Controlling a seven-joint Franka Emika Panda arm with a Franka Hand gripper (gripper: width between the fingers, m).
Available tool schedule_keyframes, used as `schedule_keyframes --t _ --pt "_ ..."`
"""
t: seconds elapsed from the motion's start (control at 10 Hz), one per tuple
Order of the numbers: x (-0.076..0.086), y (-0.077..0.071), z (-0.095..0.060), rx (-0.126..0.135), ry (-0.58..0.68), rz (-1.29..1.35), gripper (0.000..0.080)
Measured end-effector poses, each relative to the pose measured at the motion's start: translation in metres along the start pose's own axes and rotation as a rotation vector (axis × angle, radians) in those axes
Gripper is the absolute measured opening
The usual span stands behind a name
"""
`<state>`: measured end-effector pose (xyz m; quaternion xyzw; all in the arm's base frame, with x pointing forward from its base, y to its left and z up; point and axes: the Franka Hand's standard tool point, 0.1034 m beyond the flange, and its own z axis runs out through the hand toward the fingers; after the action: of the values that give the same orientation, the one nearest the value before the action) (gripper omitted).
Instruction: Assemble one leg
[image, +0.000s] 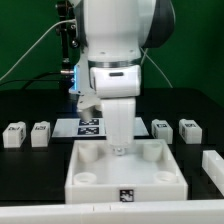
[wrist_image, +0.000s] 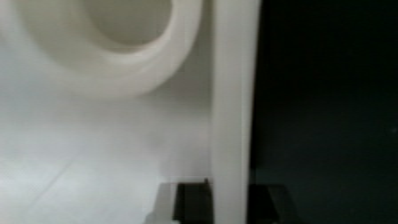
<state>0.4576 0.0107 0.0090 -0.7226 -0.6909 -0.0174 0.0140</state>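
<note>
While the arm (image: 115, 60) masks the gripper (image: 120, 149) over the tray (image: 150, 181) — grip unreadable | tagged cubes (image: 40, 132) flank both sides

The plain white plastic wall of the tray-like part reads as an unmarked white strip against the black fingers (wrist_image: 192, 205) of the gripper (wrist_image: 231, 203). The large flat white plastic tray-like part (image: 95, 190) is white all over, its round recesses shaded pale grey, and it carries one black-and-white square tag (image: 126, 195). The small white cubes (image: 13, 134) bear black-and-white tags as well, and so does the thin flat white marker board (image: 88, 125). The matte table (image: 25, 180) is black and the back wall (image: 195, 60) is green. The glossy robot arm (image: 115, 40) is white with black bands, and a small blue glow (image: 77, 75) shows beside it.
</note>
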Motion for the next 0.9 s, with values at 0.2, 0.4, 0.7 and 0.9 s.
schedule_keyframes --t 0.2,0.4,0.7,0.9 --pt "0.024 0.013 0.001 -0.014 0.021 -0.005 0.0057" --pt "0.050 0.028 0.004 -0.028 0.040 0.011 0.0057" --pt "0.061 0.034 0.007 -0.004 0.036 0.036 0.0057" --pt "0.061 0.035 0.007 0.001 0.035 0.035 0.0057"
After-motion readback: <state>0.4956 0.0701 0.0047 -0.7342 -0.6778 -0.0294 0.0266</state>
